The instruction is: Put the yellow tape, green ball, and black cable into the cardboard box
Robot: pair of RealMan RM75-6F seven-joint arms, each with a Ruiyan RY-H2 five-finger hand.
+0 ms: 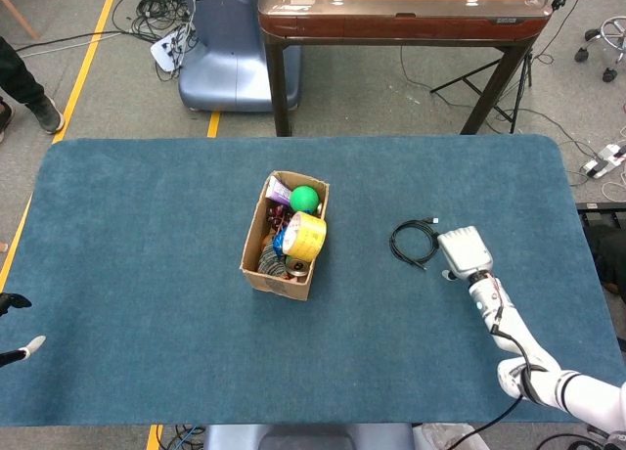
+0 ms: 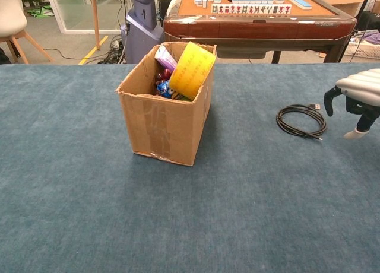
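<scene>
The cardboard box stands near the middle of the blue table. The yellow tape leans inside it, sticking up above the rim. Behind the tape in the box lies the green ball, hidden in the chest view. A coiled black cable lies flat on the cloth to the right of the box. My right hand hovers just right of the cable, fingers curved down and apart, holding nothing. Only fingertips of my left hand show at the far left edge, apart and empty.
Other small items fill the box beside the tape. A wooden mahjong table and a blue-grey machine base stand beyond the far edge. Bare blue cloth stretches left of the box.
</scene>
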